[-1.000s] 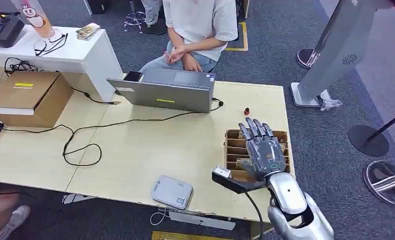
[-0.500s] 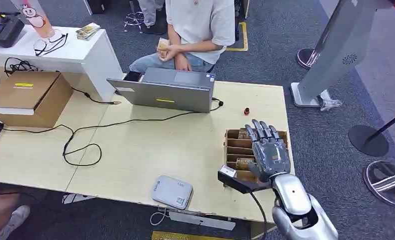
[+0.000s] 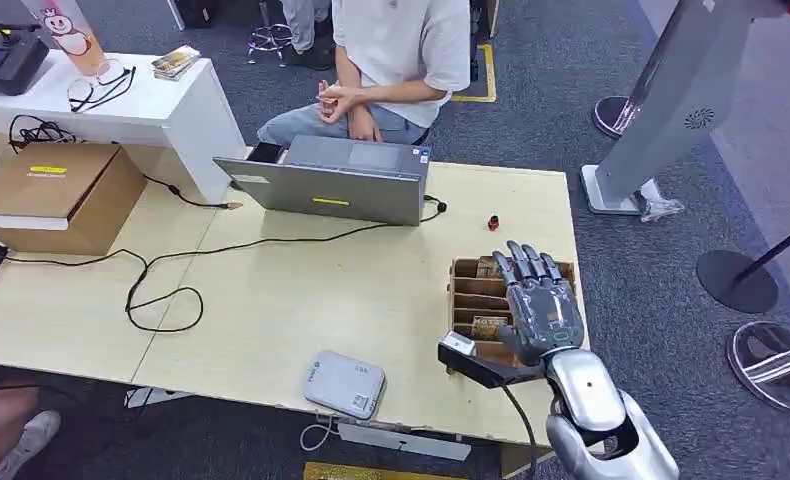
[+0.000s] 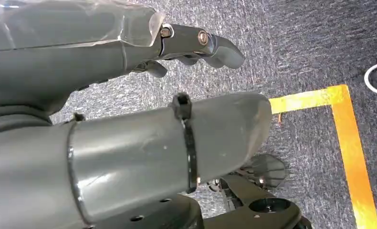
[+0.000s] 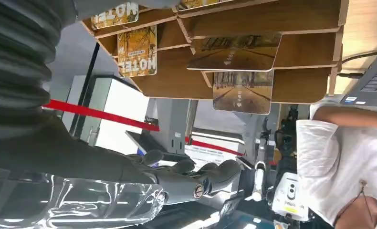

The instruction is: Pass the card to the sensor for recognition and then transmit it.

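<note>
Sitting near the front edge of the pale wooden table [image 3: 301, 300], the flat grey card sensor with rounded corners [image 3: 343, 383] is waiting to the left of everything that matters. Right of it, the brown slotted wooden card rack [image 3: 476, 300] is holding several thin printed hotel cards [image 5: 243, 90], each standing in its own slot with an end poking out past the divider, as the right wrist view is showing. The robot's right hand [image 3: 537, 303] is hovering over that rack with fingers stretched out and apart, grasping nothing. I judge a card like this to be light, stiff and slick, standing on edge and leaning, so pinching the projecting end between thumb and finger looks better than grabbing from above. The left hand [image 4: 129, 109] is hanging over the grey carpet, its fingers loosely extended and holding nothing. A seated person in a white shirt [image 3: 401, 40] is waiting behind the grey laptop [image 3: 331, 180].
</note>
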Action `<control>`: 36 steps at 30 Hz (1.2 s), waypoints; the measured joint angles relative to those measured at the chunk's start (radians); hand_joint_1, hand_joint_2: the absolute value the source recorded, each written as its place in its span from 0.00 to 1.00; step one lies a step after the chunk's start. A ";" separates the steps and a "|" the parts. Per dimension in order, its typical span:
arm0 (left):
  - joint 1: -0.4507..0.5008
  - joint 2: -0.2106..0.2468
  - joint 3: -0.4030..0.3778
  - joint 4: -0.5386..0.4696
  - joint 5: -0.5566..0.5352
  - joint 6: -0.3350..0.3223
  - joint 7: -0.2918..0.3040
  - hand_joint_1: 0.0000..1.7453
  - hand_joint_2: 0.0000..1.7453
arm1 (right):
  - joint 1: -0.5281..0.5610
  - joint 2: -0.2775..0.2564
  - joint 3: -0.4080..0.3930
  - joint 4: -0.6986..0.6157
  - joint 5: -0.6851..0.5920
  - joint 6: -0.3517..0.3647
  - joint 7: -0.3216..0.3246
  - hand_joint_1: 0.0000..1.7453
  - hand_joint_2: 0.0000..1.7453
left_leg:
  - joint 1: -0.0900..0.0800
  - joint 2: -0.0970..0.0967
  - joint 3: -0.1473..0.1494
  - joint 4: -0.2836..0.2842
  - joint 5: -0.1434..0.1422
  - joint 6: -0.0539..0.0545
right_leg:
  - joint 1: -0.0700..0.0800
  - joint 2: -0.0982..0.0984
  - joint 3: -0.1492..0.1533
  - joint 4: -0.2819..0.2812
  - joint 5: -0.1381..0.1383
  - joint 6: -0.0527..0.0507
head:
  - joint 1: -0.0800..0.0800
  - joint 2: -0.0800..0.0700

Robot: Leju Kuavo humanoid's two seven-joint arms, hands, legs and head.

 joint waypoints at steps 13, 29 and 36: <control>0.000 0.000 0.000 0.000 -0.003 -0.002 0.002 0.00 0.00 | 0.000 0.002 0.007 0.000 0.000 0.008 -0.010 0.31 1.00 | 0.000 0.000 0.000 0.000 0.000 0.000 | 0.000 0.000 0.000 0.000 0.000 0.000 | 0.000 0.000; 0.000 0.000 0.000 0.000 -0.004 0.000 0.002 0.00 0.00 | -0.001 0.018 0.026 -0.003 0.000 0.011 -0.012 0.36 1.00 | 0.000 0.000 0.000 0.000 0.000 0.000 | 0.000 0.000 0.000 0.000 0.000 0.000 | 0.000 0.000; -0.004 -0.003 0.000 0.000 -0.005 0.003 0.002 0.00 0.00 | -0.007 0.031 0.033 0.014 0.002 0.020 -0.023 0.48 1.00 | 0.000 0.000 0.000 0.000 0.000 0.000 | 0.000 0.000 0.000 0.000 0.000 0.000 | 0.000 0.000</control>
